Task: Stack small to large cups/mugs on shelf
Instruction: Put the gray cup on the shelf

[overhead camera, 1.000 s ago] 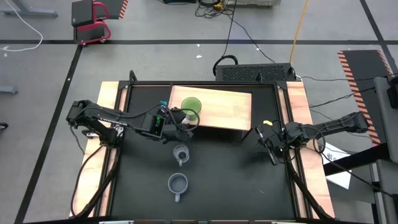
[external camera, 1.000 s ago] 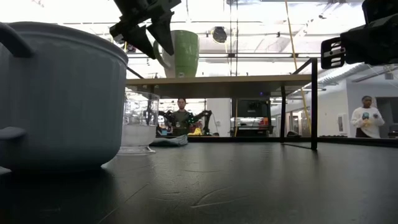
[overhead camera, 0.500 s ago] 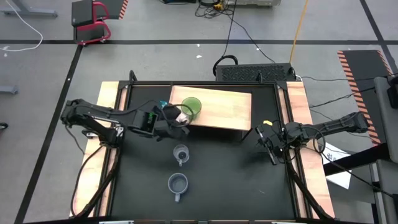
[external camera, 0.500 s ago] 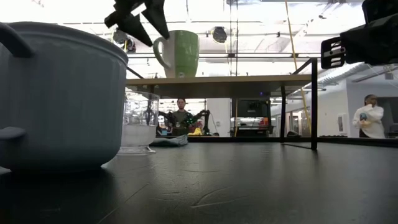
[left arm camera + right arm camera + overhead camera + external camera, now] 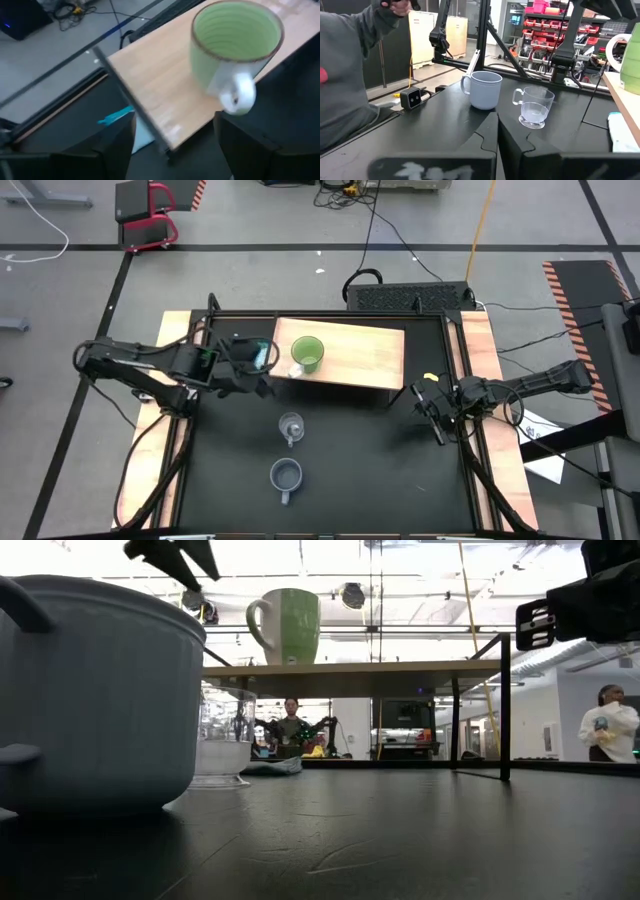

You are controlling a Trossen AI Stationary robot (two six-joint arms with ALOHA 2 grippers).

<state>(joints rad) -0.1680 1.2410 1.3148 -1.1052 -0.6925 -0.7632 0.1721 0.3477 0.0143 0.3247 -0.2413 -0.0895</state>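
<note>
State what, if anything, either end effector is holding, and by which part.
Nothing is held. The left end effector is open beside the shelf, clear of the lime-green mug standing there. The right end effector is shut on nothing at the table's right side.

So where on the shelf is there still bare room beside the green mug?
The shelf is bare from the lime-green mug to its right end. Its left end is crowded: the mug stands there, and the open left gripper hangs just off that edge.
</note>
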